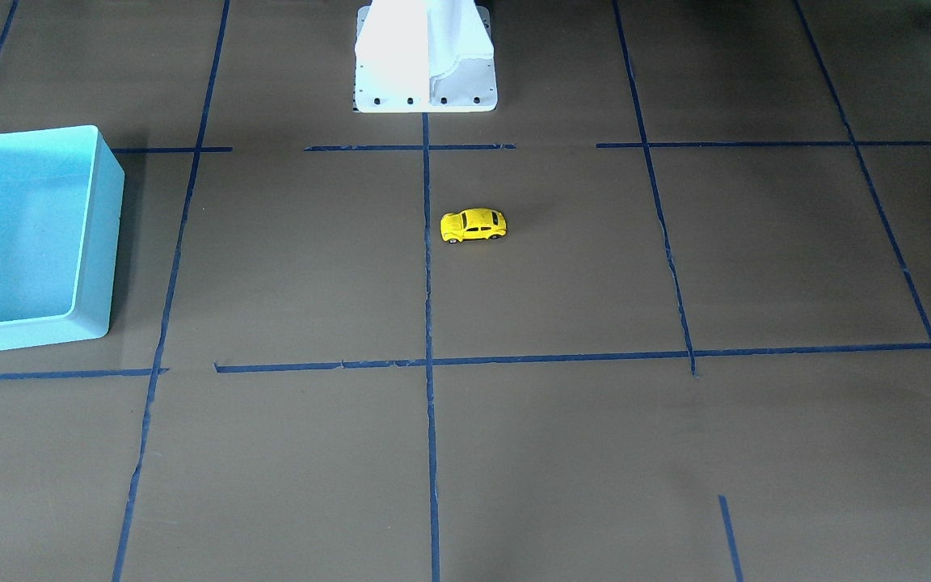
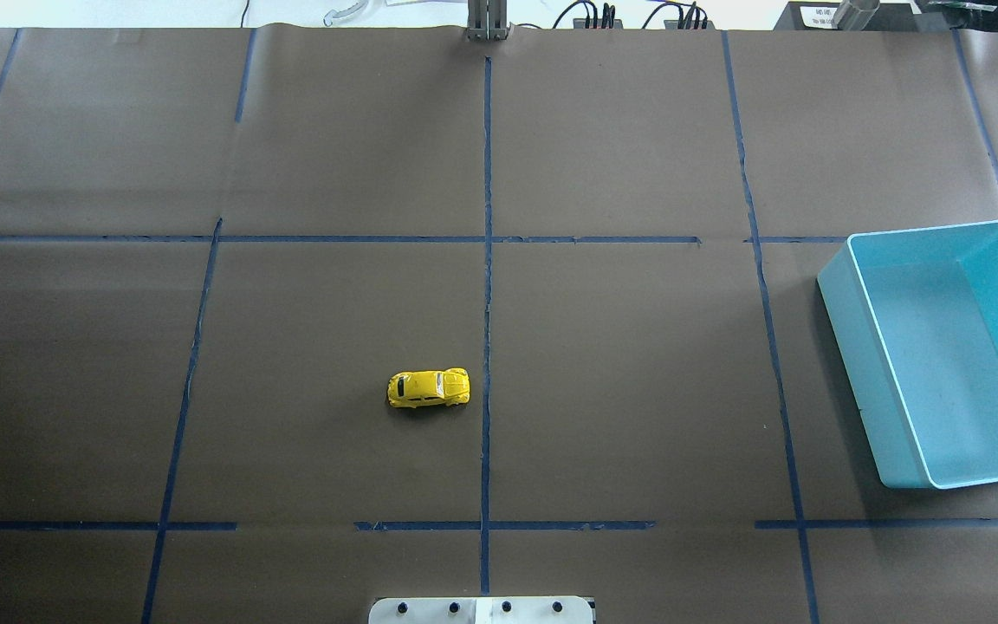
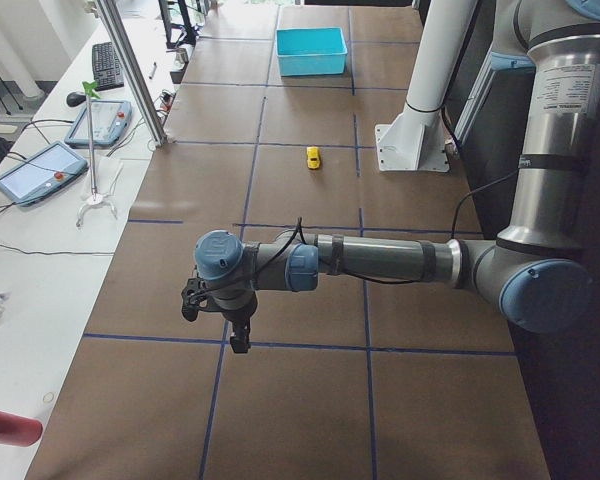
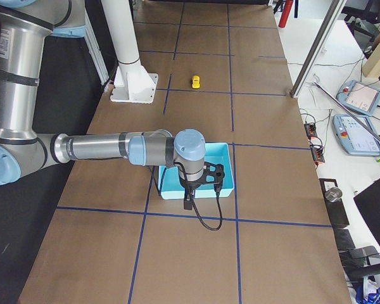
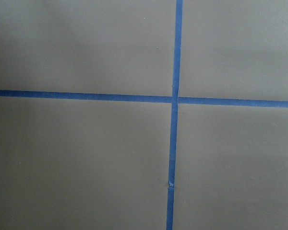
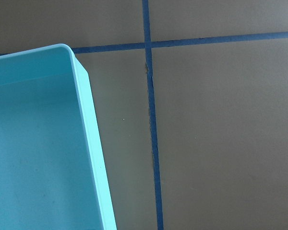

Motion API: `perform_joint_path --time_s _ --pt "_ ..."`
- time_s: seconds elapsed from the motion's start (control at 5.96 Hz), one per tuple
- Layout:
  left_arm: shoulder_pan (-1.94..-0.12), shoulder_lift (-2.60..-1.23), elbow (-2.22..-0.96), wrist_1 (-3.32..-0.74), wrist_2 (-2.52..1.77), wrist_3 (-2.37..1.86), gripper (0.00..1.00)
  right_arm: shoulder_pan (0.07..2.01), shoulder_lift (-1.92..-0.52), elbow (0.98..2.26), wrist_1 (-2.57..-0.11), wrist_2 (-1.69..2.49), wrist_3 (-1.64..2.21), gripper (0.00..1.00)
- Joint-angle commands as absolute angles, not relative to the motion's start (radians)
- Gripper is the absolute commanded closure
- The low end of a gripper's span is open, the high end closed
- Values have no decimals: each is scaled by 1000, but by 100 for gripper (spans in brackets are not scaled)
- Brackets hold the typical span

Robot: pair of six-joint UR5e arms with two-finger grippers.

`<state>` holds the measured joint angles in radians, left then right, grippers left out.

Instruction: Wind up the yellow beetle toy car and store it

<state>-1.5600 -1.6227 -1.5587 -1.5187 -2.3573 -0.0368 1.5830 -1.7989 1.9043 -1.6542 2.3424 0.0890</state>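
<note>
The yellow beetle toy car (image 2: 429,388) stands on its wheels near the table's middle, just left of the centre tape line in the overhead view, also seen as the car (image 1: 473,225), (image 3: 313,157), (image 4: 195,81). My left gripper (image 3: 238,335) hangs over bare paper far from the car, near the table's left end. My right gripper (image 4: 189,202) hovers by the near edge of the turquoise bin (image 4: 225,152). Both grippers show only in the side views, so I cannot tell whether they are open or shut. Neither wrist view shows any fingers.
The turquoise bin (image 2: 854,364) sits at the table's right side, and its rim (image 6: 93,143) fills the left of the right wrist view. The white robot base (image 1: 425,89) stands at the table's near edge. Blue tape lines cross the brown paper. Tablets and cables lie off the table's far edge.
</note>
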Motion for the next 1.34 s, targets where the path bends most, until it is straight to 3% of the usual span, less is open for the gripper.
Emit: perform_joint_path --time_s 0.0,0.84,1.17 --pt "-1559 -1620 -1555 -1528 -2358 -34 0 1583 -1799 1905 -1646 2341 87 0" --pt "-1520 -1635 -1606 -1531 -2368 -40 0 1582 -1795 1870 -1646 2353 87 0" --pt "-1377 -1699 -1666 -1529 -2362 -41 0 1583 -1793 1876 -1644 2405 83 0"
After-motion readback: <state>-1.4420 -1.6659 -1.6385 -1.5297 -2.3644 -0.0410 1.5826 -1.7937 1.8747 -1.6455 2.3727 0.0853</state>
